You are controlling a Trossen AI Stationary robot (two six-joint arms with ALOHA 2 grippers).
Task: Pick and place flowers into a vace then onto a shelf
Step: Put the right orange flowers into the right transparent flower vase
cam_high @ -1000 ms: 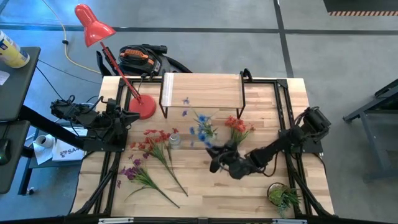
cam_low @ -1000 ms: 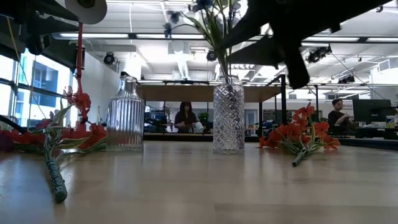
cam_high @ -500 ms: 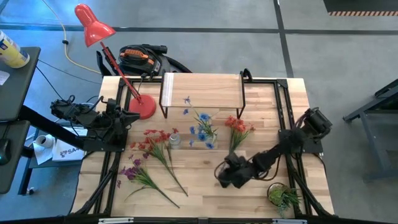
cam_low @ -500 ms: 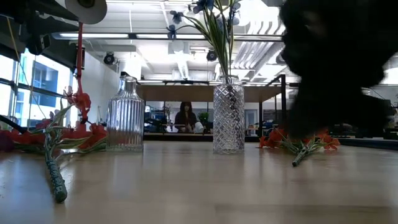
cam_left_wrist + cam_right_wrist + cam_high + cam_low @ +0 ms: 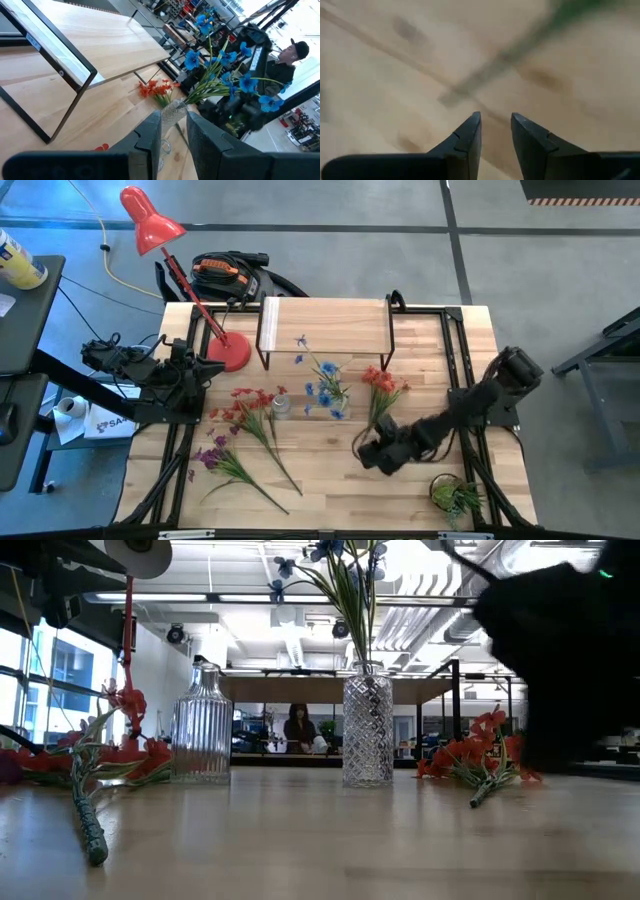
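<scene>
The orange-red flower spray (image 5: 381,387) lies flat on the table right of the cut-glass vase (image 5: 367,730), which holds the blue flowers (image 5: 325,388) upright. My right gripper (image 5: 361,446) is open and hangs low just near the free end of the spray's green stem (image 5: 520,50), touching nothing. It shows as a dark mass (image 5: 575,650) in the low view. Red flowers (image 5: 250,408) and purple flowers (image 5: 222,459) lie on the table's left half beside an empty ribbed vase (image 5: 202,730). The shelf (image 5: 325,325) stands at the far edge. My left gripper (image 5: 174,117) waits open at the table's left.
A red desk lamp's base (image 5: 228,352) stands left of the shelf. A small leafy plant (image 5: 455,495) sits at the near right corner, on the near side of my right arm. Bare wood lies between the purple flowers and my right gripper.
My right gripper has left the tops of the blue flowers, swung toward the table's near edge and dropped low. It then moved back a little toward the orange-red spray's stem end. The blue flowers stay upright in the cut-glass vase.
</scene>
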